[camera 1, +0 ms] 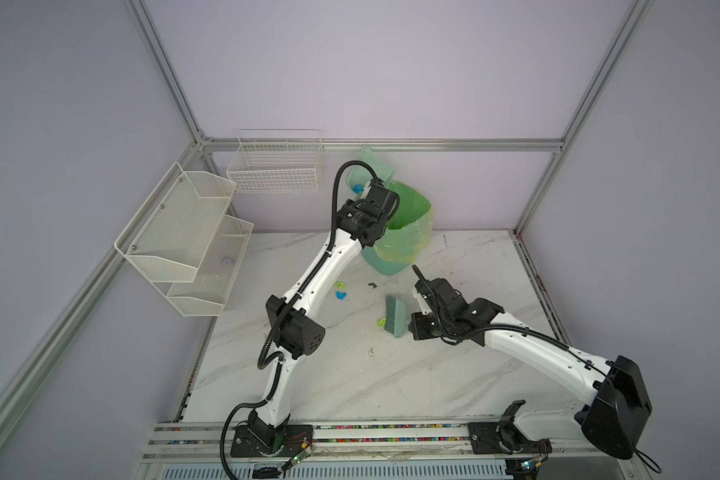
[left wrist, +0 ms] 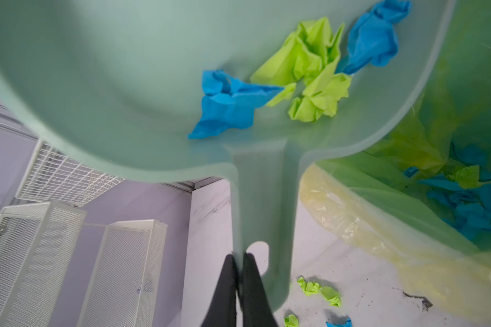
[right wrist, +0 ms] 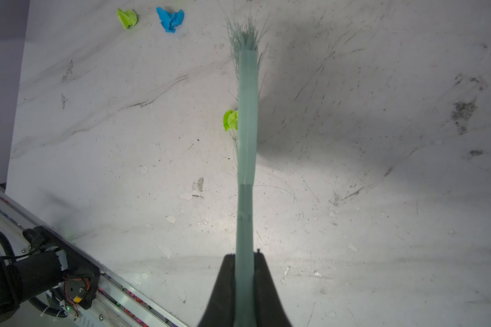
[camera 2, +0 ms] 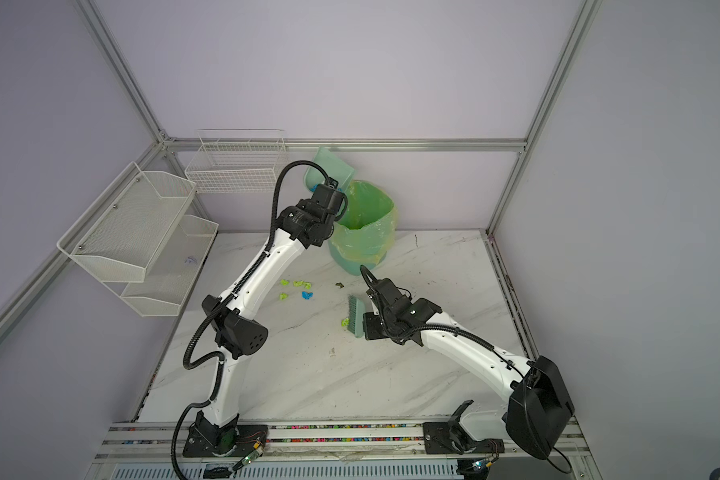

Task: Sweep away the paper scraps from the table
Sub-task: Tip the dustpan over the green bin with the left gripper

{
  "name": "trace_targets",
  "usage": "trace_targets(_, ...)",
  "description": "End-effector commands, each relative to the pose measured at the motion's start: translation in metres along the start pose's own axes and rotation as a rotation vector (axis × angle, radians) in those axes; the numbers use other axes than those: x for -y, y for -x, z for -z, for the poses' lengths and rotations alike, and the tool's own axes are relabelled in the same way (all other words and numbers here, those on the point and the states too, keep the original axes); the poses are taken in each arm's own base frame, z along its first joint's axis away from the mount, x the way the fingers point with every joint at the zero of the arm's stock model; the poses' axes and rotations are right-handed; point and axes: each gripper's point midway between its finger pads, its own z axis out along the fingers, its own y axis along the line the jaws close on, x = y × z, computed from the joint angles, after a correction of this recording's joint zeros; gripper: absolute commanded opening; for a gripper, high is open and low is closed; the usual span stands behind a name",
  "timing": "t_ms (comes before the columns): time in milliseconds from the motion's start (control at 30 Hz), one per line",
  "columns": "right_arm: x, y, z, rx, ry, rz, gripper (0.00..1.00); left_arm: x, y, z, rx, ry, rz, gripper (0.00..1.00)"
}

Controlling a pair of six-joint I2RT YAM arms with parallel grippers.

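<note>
My left gripper (left wrist: 239,256) is shut on the handle of a pale green dustpan (left wrist: 125,85), raised and tilted beside the bin (camera 1: 408,224). Several blue and yellow-green paper scraps (left wrist: 309,70) lie in the pan. More scraps (left wrist: 465,198) sit inside the bin's green liner. My right gripper (right wrist: 245,256) is shut on the handle of a green brush (right wrist: 247,113), bristles low over the table (camera 1: 350,386). One yellow-green scrap (right wrist: 229,120) lies partly hidden by the brush. A few loose scraps (camera 2: 296,284) lie near the left arm in both top views.
A white wire basket (camera 1: 275,166) and a two-tier mesh shelf (camera 1: 184,232) hang on the back-left walls. A dark olive speck (camera 1: 372,285) lies in front of the bin. The front rail (camera 1: 391,432) holds small coloured beads and both arm bases.
</note>
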Motion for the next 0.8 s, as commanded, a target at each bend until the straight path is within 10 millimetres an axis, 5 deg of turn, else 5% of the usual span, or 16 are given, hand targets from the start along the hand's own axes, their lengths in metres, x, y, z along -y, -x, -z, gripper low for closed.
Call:
trace_targets(0,0.001,0.0,-0.002,0.011,0.008,-0.015,0.0,-0.022,0.022,0.006,0.036,0.241,-0.073,0.0)
trace_targets(333,0.003,-0.002,-0.003,0.012,0.009,-0.012,0.0,-0.019,0.02,-0.003,0.005,0.441,-0.241,0.0)
trace_targets(767,0.002,-0.002,0.004,0.03,0.021,-0.014,0.0,-0.047,0.044,0.033,0.032,0.508,-0.165,0.0)
